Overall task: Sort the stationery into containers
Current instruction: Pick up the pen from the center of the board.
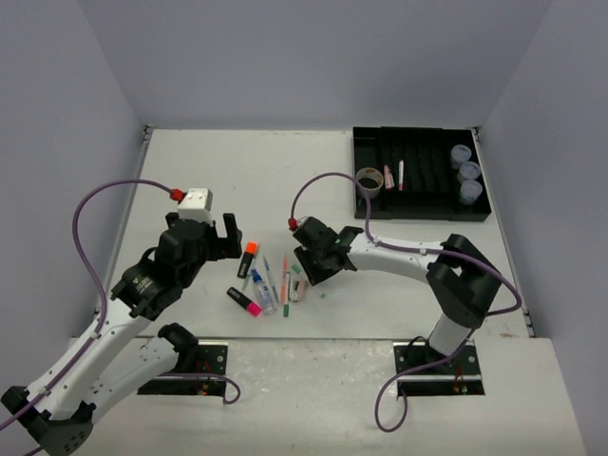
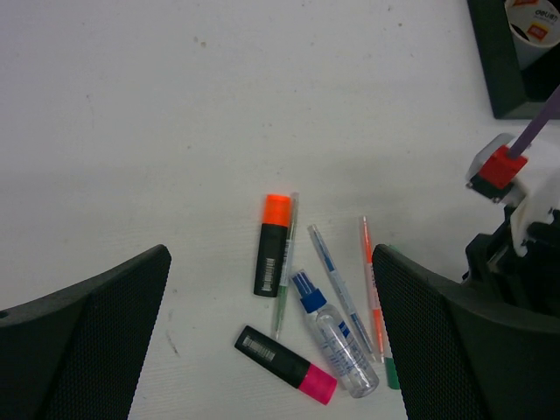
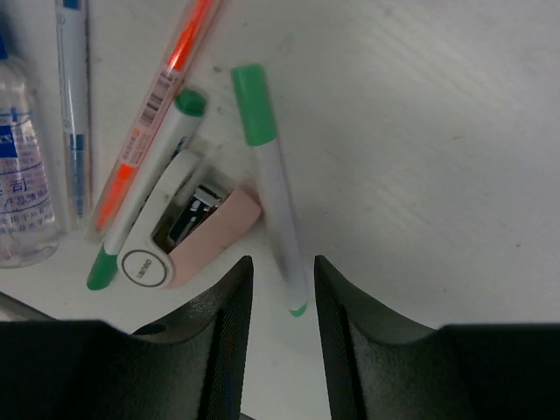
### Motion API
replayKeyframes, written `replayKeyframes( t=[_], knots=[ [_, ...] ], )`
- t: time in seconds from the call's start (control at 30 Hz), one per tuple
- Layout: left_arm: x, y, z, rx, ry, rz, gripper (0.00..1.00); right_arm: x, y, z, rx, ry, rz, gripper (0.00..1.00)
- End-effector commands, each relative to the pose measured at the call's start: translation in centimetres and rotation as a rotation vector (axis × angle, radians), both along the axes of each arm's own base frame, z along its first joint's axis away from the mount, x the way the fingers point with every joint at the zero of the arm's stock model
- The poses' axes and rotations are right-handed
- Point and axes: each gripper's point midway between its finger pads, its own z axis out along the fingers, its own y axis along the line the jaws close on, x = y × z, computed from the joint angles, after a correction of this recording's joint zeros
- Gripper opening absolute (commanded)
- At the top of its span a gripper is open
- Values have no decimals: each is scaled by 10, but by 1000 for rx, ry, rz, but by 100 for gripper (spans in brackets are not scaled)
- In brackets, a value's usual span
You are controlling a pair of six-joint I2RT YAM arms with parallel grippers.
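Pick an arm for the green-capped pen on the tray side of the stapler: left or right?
Right: the right gripper is open with that pen's tail between its fingers, and the tray is on its side. The left gripper hangs open over the highlighters, farther.

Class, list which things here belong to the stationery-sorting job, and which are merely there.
Belong to the job: orange highlighter, pink highlighter, clear bottle, green-capped pen, pink stapler, tape roll, tubs, black tray.

Merely there: purple cable, table.
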Motion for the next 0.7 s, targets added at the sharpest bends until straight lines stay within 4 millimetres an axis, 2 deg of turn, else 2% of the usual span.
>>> replayKeyframes(
  t=[0.0,0.1,0.3,0.5,0.67],
  knots=[
    [4,1,6,12,-32,-1,100,-13,24,-1,33,6,-1,36],
    [5,0,5,14,-25,-5,100,-18,29,-5,21,10,14,37],
    [4,1,6,11,-32,-3,100,-18,20,-22,-59,6,-6,36],
    [5,0,6,9,-30,-8,100,-15,12,-18,-77,-25,-21,35],
    [4,0,7,8,-34,-7,100,-14,5,-38,-150,-7,-26,27]
  ],
)
